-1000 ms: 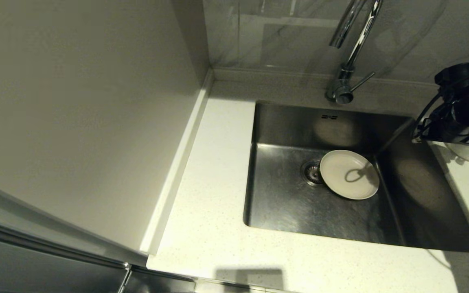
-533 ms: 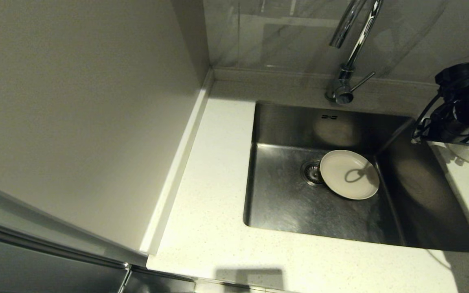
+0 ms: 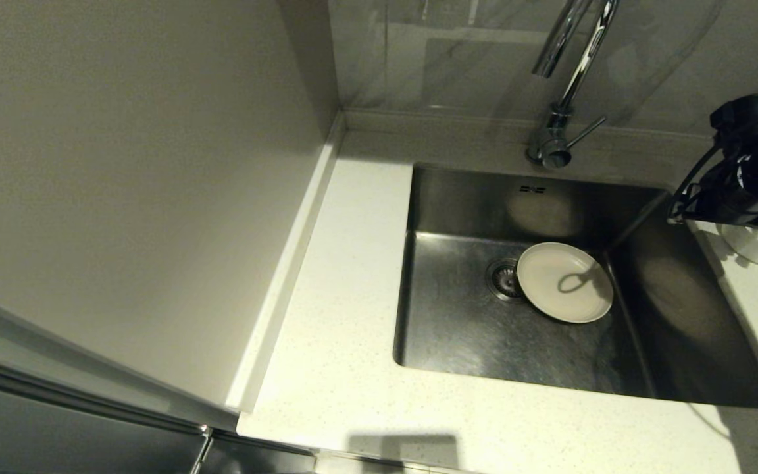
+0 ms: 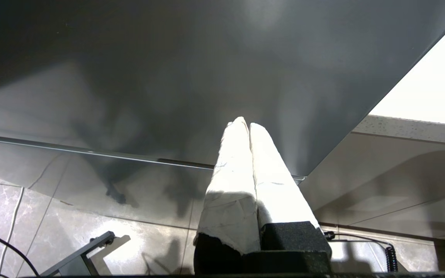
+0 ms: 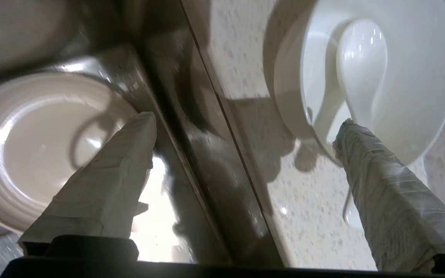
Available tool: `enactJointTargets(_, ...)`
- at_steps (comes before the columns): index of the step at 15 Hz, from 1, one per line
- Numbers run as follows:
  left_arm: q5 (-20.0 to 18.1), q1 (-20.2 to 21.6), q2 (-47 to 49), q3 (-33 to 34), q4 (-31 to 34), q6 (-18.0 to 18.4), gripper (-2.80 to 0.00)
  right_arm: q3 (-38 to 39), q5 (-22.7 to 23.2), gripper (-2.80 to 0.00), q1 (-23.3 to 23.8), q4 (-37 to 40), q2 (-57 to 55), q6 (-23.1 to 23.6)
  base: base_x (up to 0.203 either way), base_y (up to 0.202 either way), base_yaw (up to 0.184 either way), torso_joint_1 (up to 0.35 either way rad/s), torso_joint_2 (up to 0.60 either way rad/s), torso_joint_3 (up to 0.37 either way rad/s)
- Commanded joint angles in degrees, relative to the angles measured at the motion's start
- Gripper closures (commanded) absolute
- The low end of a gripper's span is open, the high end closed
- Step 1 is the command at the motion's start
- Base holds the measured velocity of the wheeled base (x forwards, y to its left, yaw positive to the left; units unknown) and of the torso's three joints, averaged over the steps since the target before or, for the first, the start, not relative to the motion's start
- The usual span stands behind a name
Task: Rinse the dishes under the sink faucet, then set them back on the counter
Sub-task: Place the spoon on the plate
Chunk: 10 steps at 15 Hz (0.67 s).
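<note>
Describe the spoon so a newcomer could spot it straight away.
Start at the square stainless steel sink; on the speckled off-white counter just past its right rim sits a small white round bowl. The glossy white spoon lies inside that bowl, below the right gripper, unlike the cream round plate down in the basin.

Counter (image 3: 346, 342): off-white speckled stone worktop with a low raised back edge; it wraps around the sink on the left, front, right and back.
Sink (image 3: 458, 329): square steel basin set into the counter.
Plate (image 3: 564, 282): shallow cream round dish lying flat on the sink floor, just right of the drain strainer (image 3: 504, 278) and overlapping its edge.
Bowl (image 5: 377, 73): small white round dish standing on the counter, just right of the sink's right rim.
Faucet (image 3: 553, 141): chrome base standing on the counter strip behind the sink.
</note>
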<state>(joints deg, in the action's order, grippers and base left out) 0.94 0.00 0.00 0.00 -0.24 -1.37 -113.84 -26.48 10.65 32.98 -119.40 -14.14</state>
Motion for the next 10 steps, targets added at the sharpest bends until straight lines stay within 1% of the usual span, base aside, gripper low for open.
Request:
enactJointTargets(1, 0.0, 0.0, -0.2, 0.0, 0.0, 0.0, 0.00, -0.1, -0.2, -2.80, 0.0, -0.5, 0.6, -0.1, 0.000, 0.000, 0.000, 0.000, 0.00, 0.000)
enactJointTargets(7, 0.0, 0.0, -0.2, 0.0, 0.0, 0.0, 0.00, 0.2, 0.3, -2.80, 0.1, -3.0, 5.8, -0.3, 0.000, 0.000, 0.000, 0.000, 0.00, 0.000)
enactJointTargets(8, 0.0, 0.0, -0.2, 0.0, 0.0, 0.0, 0.00, 0.8, -0.3, -2.80, 0.2, -3.7, 6.9, -0.9, 0.000, 0.000, 0.000, 0.000, 0.00, 0.000)
enactJointTargets(10, 0.0, 0.0, -0.2, 0.0, 0.0, 0.0, 0.00, 2.8, -4.8, -2.80, 0.2, -4.7, 8.3, -4.0, 0.000, 0.000, 0.000, 0.000, 0.00, 0.000)
